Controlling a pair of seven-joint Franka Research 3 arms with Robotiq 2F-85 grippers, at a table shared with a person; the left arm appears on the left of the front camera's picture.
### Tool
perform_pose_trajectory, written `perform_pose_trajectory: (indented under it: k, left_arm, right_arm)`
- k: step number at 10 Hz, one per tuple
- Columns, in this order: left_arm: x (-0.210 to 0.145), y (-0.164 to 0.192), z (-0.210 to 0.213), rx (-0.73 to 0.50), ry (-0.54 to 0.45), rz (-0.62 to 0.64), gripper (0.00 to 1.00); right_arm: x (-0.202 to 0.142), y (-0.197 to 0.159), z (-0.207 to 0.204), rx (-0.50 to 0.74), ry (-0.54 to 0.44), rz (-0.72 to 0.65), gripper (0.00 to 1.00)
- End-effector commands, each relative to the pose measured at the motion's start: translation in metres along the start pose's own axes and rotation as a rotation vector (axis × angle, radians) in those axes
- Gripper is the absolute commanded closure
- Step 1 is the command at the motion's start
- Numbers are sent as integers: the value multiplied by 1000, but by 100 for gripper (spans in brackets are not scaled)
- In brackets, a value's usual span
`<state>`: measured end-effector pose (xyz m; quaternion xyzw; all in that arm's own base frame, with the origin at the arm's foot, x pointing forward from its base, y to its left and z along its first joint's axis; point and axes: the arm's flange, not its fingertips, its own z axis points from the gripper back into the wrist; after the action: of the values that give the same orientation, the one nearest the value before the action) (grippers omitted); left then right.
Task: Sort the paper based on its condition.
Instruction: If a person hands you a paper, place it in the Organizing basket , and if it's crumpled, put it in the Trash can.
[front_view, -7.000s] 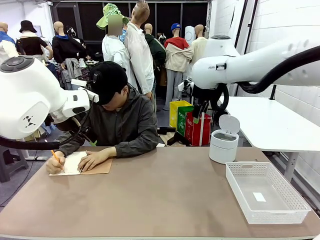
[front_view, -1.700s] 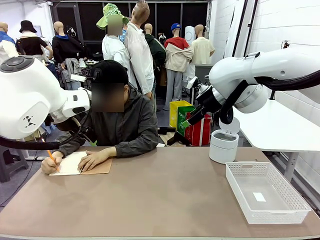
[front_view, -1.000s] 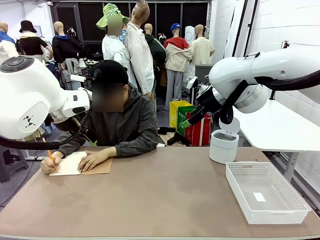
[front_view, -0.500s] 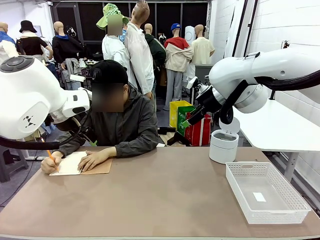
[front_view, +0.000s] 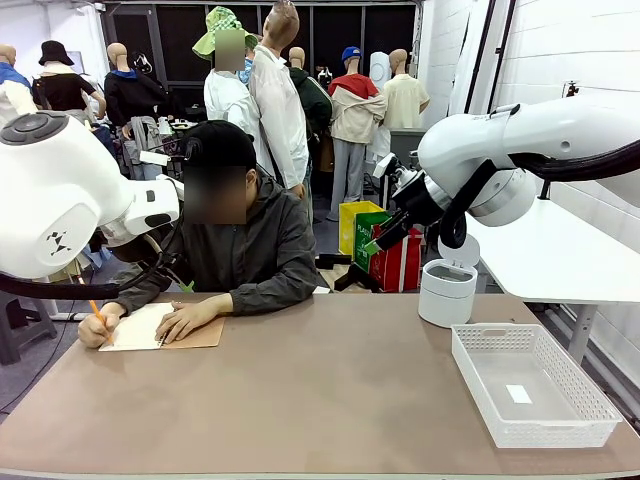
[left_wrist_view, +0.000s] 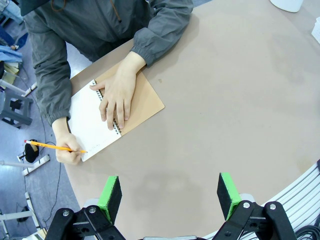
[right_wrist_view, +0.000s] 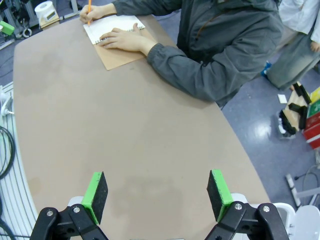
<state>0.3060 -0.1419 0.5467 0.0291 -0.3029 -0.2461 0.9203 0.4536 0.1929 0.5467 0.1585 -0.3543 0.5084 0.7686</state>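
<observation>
The paper to sort is out of view. A person at the far left of the table writes with an orange pencil (left_wrist_view: 55, 146) on the white page of a tan spiral notebook (front_view: 165, 328), the other hand (left_wrist_view: 116, 97) flat on it. My left gripper (left_wrist_view: 168, 196) hangs open high above the table near the notebook (left_wrist_view: 142, 102), holding nothing. My right gripper (right_wrist_view: 157, 195) is open too and holds nothing. It hovers above the table's far right (front_view: 385, 235) and looks across at the notebook (right_wrist_view: 117, 55).
A white slotted basket (front_view: 530, 385) with a small white slip inside sits at the table's right front. A white round bin (front_view: 447, 285) with its lid up stands behind it. A white side table (front_view: 540, 250) is further right. The brown tabletop (front_view: 330, 390) is bare between.
The person's writing hand has crept slightly left along the page. Both arms have held still over the last second. Seven seconds ago the right arm stood higher and further right.
</observation>
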Motion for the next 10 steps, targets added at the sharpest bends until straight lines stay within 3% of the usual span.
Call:
perform_pose_trajectory:
  k: [1,10]
  left_arm:
    - [0,1,0,2,3,-12,0]
    - [0,1,0,2,3,-12,0]
  right_arm:
    - [1,0,0,1,-2,-7,0]
    - [1,0,0,1,-2,-7,0]
